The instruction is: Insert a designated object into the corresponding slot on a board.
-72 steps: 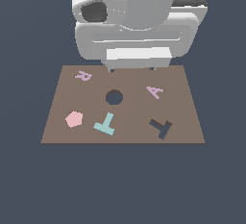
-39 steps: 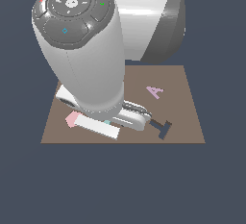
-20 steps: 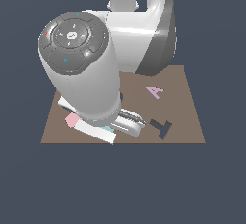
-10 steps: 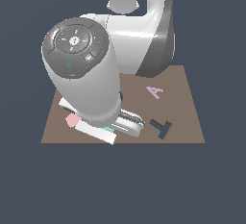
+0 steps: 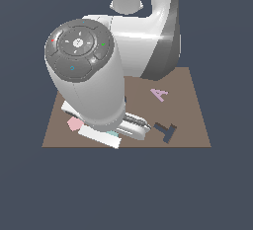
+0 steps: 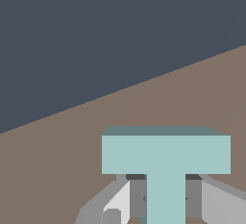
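The board (image 5: 192,125) is a flat, matte brown rectangle with no gloss, lying on a plain dark slate ground. On it, toward the exterior view's right of the arm, sits the slot (image 5: 165,131), a dark navy T-shaped cutout with crisp edges, tilted on the board. Beyond the slot, farther from the board's near edge, lies a pale purple letter A (image 5: 158,94), flat and thin. Near the board's corner at the exterior view's left, a pink piece (image 5: 74,124) shows only in part, the rest hidden by the arm.

The arm (image 5: 91,83) is smooth white and grey plastic, rounded like a barrel, with a dark round cap bearing small coloured dots. It covers most of the board's middle in the exterior view, so only a sliver of the teal T (image 5: 113,134) peeps out beneath the wrist, just beside the slot but apart from it.

The wrist view gives what the exterior view hides: the teal T (image 6: 166,163) as a solid, flat-faced mint block with a darker top edge, its crossbar wide and its stem running down between the grey fingers (image 6: 218,201). The pincer (image 6: 166,204) is pinching the stem of the teal T, with brown board behind it. The slot does not show in this view.
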### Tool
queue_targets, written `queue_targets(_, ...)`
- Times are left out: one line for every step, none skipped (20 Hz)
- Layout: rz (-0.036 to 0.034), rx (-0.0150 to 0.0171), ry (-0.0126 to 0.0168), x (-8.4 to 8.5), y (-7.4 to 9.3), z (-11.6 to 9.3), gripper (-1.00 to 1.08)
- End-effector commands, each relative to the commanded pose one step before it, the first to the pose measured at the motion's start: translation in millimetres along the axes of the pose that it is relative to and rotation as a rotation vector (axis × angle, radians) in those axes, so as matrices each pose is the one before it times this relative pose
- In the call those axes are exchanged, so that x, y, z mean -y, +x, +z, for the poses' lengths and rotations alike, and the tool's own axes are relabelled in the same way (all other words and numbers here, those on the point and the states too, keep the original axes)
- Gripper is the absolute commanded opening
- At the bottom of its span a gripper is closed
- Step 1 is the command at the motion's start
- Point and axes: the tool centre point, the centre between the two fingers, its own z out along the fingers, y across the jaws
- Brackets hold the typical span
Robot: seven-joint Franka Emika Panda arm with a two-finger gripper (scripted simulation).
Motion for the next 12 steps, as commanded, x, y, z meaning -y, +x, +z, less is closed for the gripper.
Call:
queue_targets(-0.02406,-0.00045,0.00025,3.18,1.19,-0.45,-1.00)
queue_targets(-0.01378,-0.00002,-0.00001,1.64,0.66,-0.12,-1.00)
queue_targets(-0.01563,-0.00002,-0.00001,1.87,0.75,-0.13,-1.00)
queue_targets(-0.01747,-0.00002,-0.00001,2.09,0.83,-0.15,-1.00)
queue_targets(-0.01930,-0.00002,-0.00001,2.31,0.92,-0.16,-1.00)
queue_targets(-0.02114,-0.00003,-0.00001,2.53,1.00,-0.18,-1.00)
queue_targets(-0.02298,-0.00003,-0.00001,2.76,1.08,-0.19,-1.00)
queue_targets(-0.02480,-0.00003,-0.00001,2.98,1.17,-0.21,-1.00)
queue_targets(-0.02664,-0.00003,-0.00001,3.21,1.25,-0.22,-1.00)
queue_targets(-0.02846,-0.00003,-0.00001,3.44,1.33,-0.24,-1.00)
queue_targets(-0.03030,-0.00003,-0.00001,3.67,1.41,-0.25,-1.00)
queue_targets(-0.03212,-0.00003,-0.00001,3.89,1.49,-0.26,-1.00)
